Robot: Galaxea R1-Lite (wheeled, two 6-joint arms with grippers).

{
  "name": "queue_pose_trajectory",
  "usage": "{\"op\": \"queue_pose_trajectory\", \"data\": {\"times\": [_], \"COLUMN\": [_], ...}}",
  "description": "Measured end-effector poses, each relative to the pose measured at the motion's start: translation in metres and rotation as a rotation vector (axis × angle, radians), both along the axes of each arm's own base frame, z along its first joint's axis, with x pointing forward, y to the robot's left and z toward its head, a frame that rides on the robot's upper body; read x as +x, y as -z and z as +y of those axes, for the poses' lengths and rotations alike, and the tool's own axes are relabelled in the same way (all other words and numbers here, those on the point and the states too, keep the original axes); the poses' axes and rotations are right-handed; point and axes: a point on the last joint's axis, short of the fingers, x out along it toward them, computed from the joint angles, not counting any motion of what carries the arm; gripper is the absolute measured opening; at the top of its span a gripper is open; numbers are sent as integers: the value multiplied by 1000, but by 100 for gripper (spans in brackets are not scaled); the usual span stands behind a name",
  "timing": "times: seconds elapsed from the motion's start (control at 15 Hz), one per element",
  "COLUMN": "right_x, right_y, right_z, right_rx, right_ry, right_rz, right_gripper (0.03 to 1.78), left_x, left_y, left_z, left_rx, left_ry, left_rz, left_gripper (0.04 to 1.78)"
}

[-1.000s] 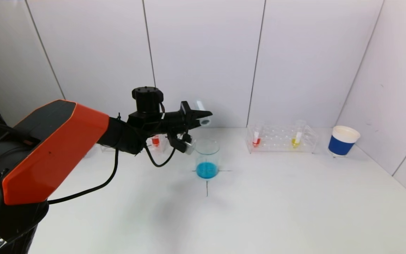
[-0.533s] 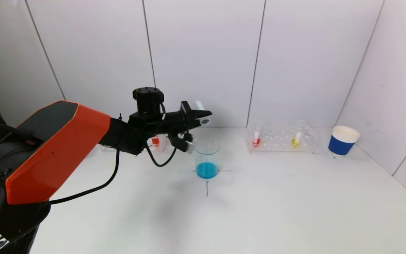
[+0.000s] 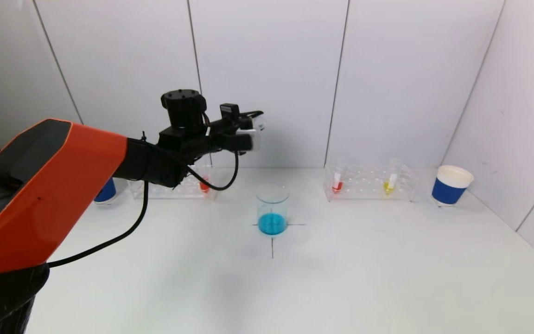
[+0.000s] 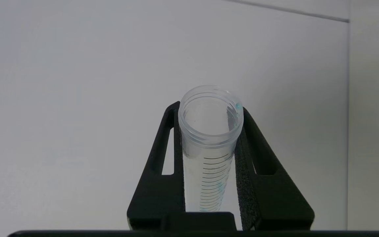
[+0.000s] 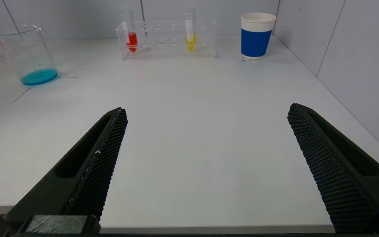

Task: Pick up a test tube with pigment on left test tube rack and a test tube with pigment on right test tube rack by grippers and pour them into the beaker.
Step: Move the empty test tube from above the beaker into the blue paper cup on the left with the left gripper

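Observation:
My left gripper (image 3: pixel 253 125) is shut on a clear test tube (image 4: pixel 209 144), nearly empty with blue traces inside, held high above and left of the beaker (image 3: pixel 272 208). The beaker holds blue liquid and also shows in the right wrist view (image 5: pixel 28 56). The left rack (image 3: pixel 174 188) holds a red tube (image 3: pixel 205 184). The right rack (image 3: pixel 371 182) holds a red tube (image 3: pixel 337 182) and a yellow tube (image 3: pixel 390 182). My right gripper (image 5: pixel 206 141) is open and empty, high near the table's front edge; it is out of the head view.
A blue and white paper cup (image 3: pixel 451 185) stands right of the right rack, near the side wall. Another blue cup (image 3: pixel 105 191) stands left of the left rack, partly behind my left arm. A black cross marks the table under the beaker.
My left gripper has risen and pulled back to the left from over the beaker, turning the tube from its tipped pose. The blue cup at left has come into view.

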Motion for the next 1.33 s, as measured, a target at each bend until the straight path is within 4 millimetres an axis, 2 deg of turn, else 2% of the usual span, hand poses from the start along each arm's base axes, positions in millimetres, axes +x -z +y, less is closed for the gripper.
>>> {"op": "queue_pose_trajectory", "data": {"times": [0.27,0.47,0.6,0.8,1.13,1.33], "right_x": [0,0,0,0,0,0], "right_y": [0,0,0,0,0,0], "right_z": [0,0,0,0,0,0], "right_rx": [0,0,0,0,0,0], "right_ry": [0,0,0,0,0,0], "right_rz": [0,0,0,0,0,0], "right_gripper": [177,177,177,177,177,177], "left_x": [-7,-18,-24,-34,-54,-57], "left_y": [-45,-86,-110,-134,-155,-146], "left_z": [9,28,55,103,165,198], "left_rx": [-325,-595,-784,-1000,-1229,-1288], "left_ry": [-215,-342,-418,-546,-734,-797], "left_rz": [219,375,446,470,368,355], "left_gripper": [45,45,45,45,45,45]}}
